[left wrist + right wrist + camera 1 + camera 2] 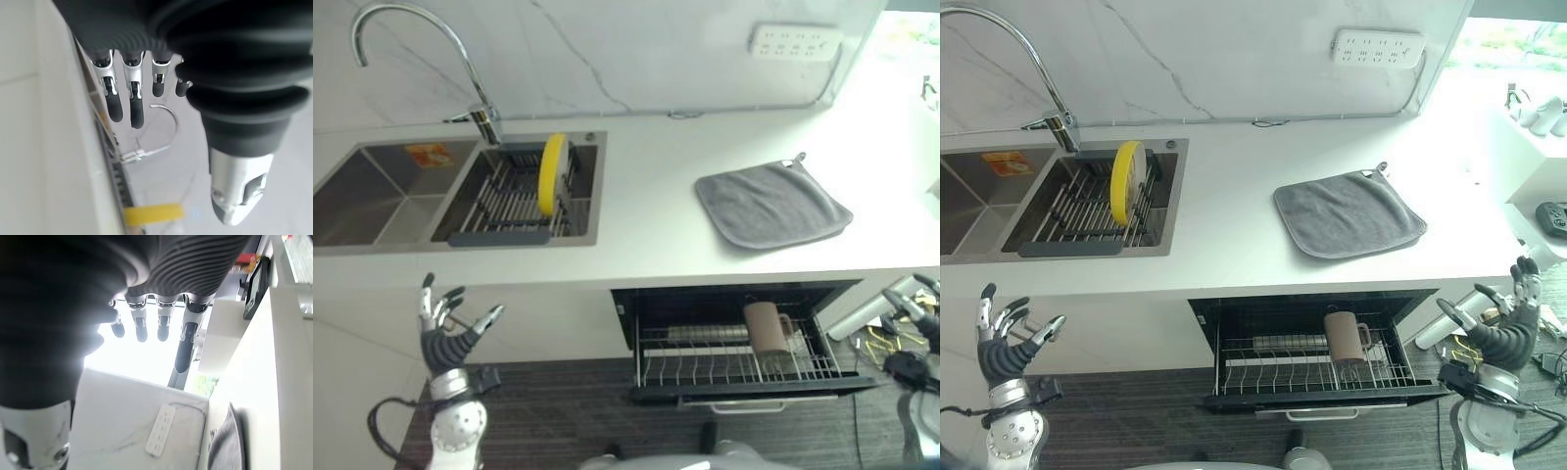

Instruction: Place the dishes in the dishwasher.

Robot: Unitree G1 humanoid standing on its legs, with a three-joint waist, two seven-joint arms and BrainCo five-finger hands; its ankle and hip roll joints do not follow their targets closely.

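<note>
Both hands raised low in front of the counter, palms empty: left hand [450, 338] with fingers spread and relaxed, touching nothing; right hand [1508, 328] likewise splayed, holding nothing, well off to the far side of the open drawer. Probably poised between steps, kept clear so the rack stays reachable.

Between the two hands, lower down: black pull-out dishwasher drawer [1234, 397] with its wire rack, drawn fully out, presumably for loading. Already standing in it, nearer the right hand, a brown ceramic mug [1344, 338].

Further off, up on the white countertop [1234, 225] beyond the right hand: flat grey cloth mat [1349, 212], bare.

Beyond the left hand: steel sink [372, 201] with a dark slatted drying rack [504, 211], and upright on edge in it a round yellow plate [551, 173], likely the next dish to fetch. Behind that, curved chrome tap [460, 59].
</note>
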